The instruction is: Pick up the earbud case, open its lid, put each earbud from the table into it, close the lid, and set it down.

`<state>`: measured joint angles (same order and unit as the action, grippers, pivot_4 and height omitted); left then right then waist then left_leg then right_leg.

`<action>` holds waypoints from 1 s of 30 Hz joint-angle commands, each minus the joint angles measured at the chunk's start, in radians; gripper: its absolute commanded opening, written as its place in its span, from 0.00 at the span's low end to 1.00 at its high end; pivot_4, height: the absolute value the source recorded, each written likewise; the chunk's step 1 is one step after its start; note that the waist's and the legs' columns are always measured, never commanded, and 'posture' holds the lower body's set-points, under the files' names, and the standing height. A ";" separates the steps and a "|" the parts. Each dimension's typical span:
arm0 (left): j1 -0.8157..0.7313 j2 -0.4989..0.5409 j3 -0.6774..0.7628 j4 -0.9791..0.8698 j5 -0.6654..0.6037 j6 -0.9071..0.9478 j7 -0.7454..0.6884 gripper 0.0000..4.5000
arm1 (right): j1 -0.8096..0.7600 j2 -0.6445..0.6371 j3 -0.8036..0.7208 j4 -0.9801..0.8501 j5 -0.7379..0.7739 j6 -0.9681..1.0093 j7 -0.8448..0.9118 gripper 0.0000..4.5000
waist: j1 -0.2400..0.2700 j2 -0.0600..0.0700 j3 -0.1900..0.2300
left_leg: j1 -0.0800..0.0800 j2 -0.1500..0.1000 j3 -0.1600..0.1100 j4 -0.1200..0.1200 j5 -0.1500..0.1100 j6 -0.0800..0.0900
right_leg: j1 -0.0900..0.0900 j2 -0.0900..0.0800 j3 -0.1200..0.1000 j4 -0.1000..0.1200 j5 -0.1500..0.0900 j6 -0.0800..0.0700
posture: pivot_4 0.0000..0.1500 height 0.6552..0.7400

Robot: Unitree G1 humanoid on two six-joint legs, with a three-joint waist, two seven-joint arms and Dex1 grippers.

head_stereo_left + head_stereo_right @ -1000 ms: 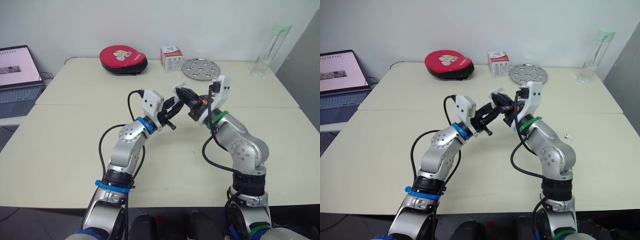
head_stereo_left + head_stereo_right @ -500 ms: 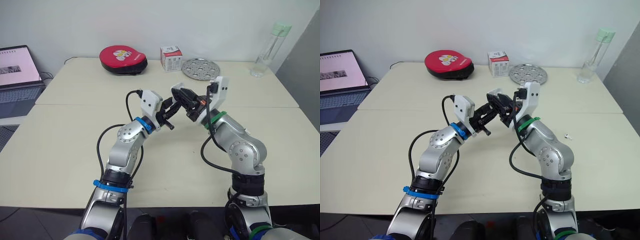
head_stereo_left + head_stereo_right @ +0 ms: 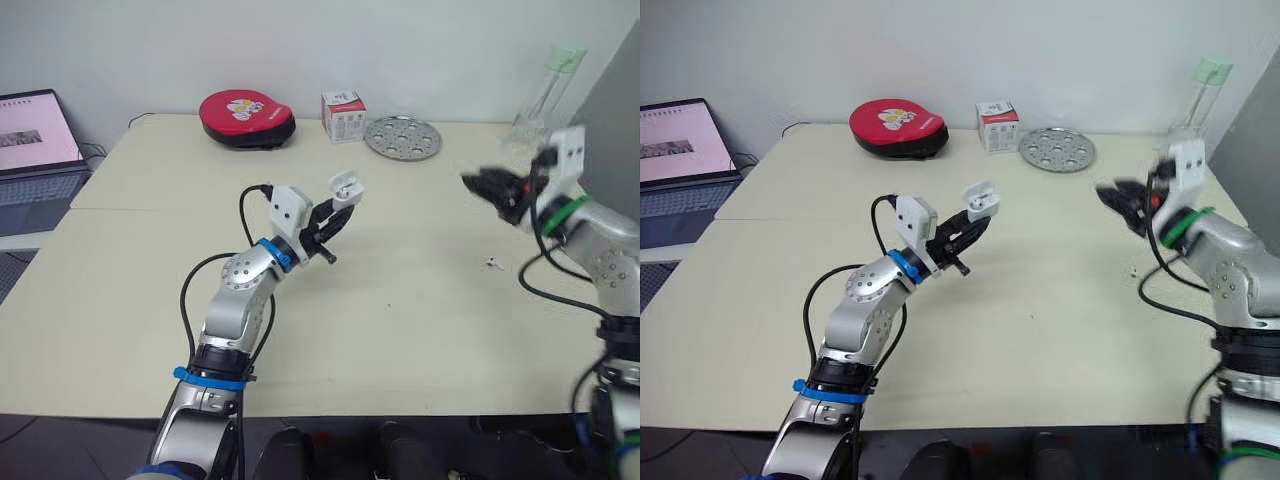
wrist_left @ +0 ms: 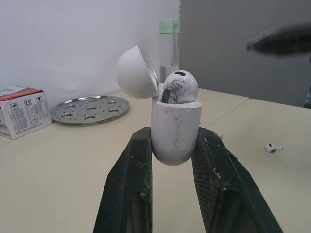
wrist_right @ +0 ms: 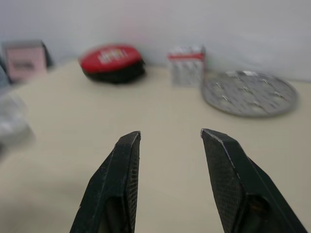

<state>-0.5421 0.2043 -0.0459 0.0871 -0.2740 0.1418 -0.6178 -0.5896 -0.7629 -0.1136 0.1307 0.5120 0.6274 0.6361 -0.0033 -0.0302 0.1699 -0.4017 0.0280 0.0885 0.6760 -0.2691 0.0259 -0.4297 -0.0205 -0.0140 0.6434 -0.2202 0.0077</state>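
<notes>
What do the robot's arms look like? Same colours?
Both are shiny silver with round joints, looping black cables and a white box at the wrist. The left arm wears blue bands, the right arm a green one. The left gripper and right gripper each have two black fingers.

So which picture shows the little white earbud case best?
The left wrist view. The earbud case is close up there, clamped in the left end effector, lid open with one earbud sitting inside. Both eye views show it small, held up over the table. The right wrist view gives a pale blur that may be it.
</notes>
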 commanded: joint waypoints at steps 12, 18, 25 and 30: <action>0.020 0.006 0.002 -0.091 -0.008 0.005 0.004 0.17 | -0.107 -0.043 0.154 0.672 -0.353 -0.487 0.333 0.45 | -0.005 0.000 0.000 | 0.002 0.001 0.002 0.001 0.000 0.000 | 0.000 0.001 0.002 0.001 0.000 0.000 | 1.00 1.00; 0.023 0.014 -0.001 -0.109 -0.009 0.018 0.004 0.17 | -0.185 -0.002 0.150 0.832 -0.407 -0.527 0.326 0.45 | -0.002 0.000 0.000 | 0.002 0.001 0.002 0.001 0.000 0.000 | 0.000 0.001 0.002 0.002 0.002 -0.002 | 1.00 1.00; 0.029 0.025 0.005 -0.122 -0.008 0.027 0.007 0.17 | -0.235 0.001 0.149 0.942 -0.445 -0.535 0.347 0.37 | -0.002 0.000 0.000 | 0.002 0.001 0.003 0.001 0.000 -0.001 | 0.000 0.000 0.002 0.002 0.002 -0.003 | 1.00 1.00; 0.037 0.022 0.003 -0.130 -0.006 0.028 0.018 0.17 | -0.256 0.006 0.127 0.958 -0.439 -0.527 0.367 0.09 | -0.001 0.000 0.000 | 0.002 0.001 0.003 0.001 0.000 -0.001 | 0.000 0.000 0.002 0.002 0.002 -0.003 | 1.00 1.00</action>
<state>-0.5018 0.2291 -0.0520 0.0029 -0.2735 0.1742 -0.6070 -0.8232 -0.7500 0.0389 1.0889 0.0689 0.1009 0.9943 -0.0046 -0.0302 0.1701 -0.3999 0.0289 0.0912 0.6771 -0.2687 0.0253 -0.4294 -0.0204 -0.0115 0.6452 -0.2185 0.0050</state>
